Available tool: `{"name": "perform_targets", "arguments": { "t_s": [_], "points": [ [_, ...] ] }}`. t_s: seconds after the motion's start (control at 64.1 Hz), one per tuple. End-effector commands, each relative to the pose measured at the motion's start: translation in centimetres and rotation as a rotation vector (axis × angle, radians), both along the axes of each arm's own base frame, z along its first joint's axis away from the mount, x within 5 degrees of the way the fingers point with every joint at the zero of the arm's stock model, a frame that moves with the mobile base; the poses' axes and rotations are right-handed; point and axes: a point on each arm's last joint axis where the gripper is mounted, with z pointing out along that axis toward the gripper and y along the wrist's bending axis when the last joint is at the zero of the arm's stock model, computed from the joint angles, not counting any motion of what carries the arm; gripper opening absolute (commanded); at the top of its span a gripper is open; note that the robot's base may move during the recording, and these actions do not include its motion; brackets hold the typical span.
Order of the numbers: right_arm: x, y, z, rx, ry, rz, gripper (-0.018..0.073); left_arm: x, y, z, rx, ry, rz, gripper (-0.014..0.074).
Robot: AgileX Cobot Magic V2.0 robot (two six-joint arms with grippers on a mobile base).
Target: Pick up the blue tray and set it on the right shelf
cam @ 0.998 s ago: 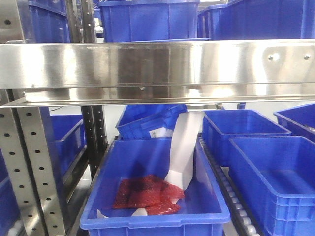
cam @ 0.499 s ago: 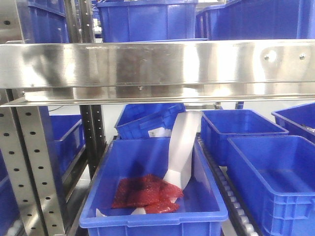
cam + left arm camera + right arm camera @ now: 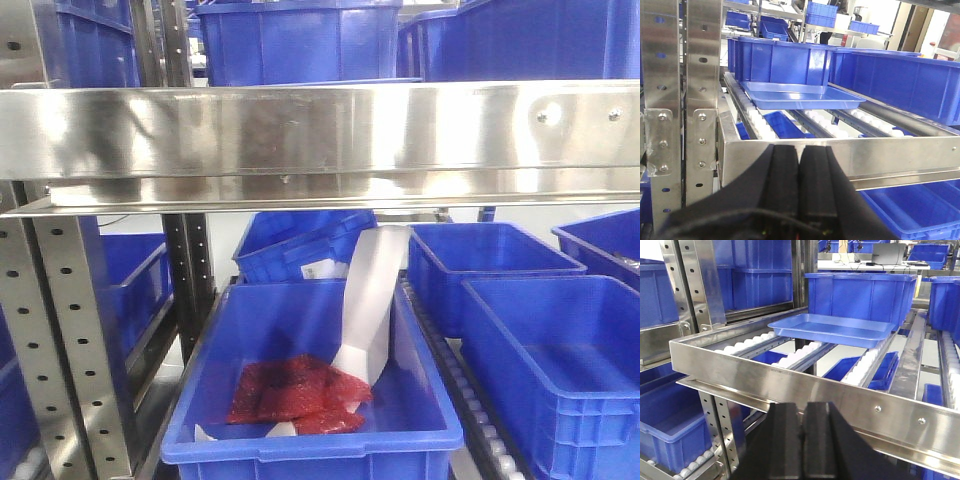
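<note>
The steel rack [image 3: 805, 390] is spreading across both wrist views, its shiny front rail [image 3: 850, 157] sitting just ahead of each gripper. Beyond that rail, the blue tray [image 3: 832, 329] is resting flat on the white rollers [image 3: 760, 122] — ahead of both grippers and well apart from them, with deep bins [image 3: 785, 62] behind it. The left gripper [image 3: 800, 180] and right gripper [image 3: 805, 440] are both staying clenched on nothing — pads pressing together.

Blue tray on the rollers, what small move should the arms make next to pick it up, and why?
Probably open both end effectors and ease them forward over the front rail. The left end effector and right end effector are shut and short of the rail, while the blue tray sits untouched on the white rollers beyond.
</note>
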Motion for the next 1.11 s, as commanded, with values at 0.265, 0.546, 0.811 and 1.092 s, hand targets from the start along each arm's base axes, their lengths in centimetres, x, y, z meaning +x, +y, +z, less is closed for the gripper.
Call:
{"name": "perform_targets", "arguments": {
  "t_s": [0.265,0.546,0.811,1.092],
  "points": [
    [-0.2,0.0,1.7,0.032,-0.108,0.011,0.0039,-0.3,0.0,1.8,-0.045,-0.114,-0.018,-0.0048],
    [-0.1,-1.8,-0.4,-0.047,-0.161,-0.231,0.0039,-0.3,0.0,1.8,-0.045,-0.114,-0.018,-0.0048],
    [-1.8,-3.7,-5.3,-0.034,-0.258,-0.498,0.0039,-0.3,0.0,1.8,-0.045,-0.114,-0.018,-0.0048],
    [-1.6,-3.7,-11.4,-0.046,-0.217,-0.499,0.0039,-0.3,0.0,1.8,-0.045,-0.116,-0.018,-0.0048]
  ]
}}
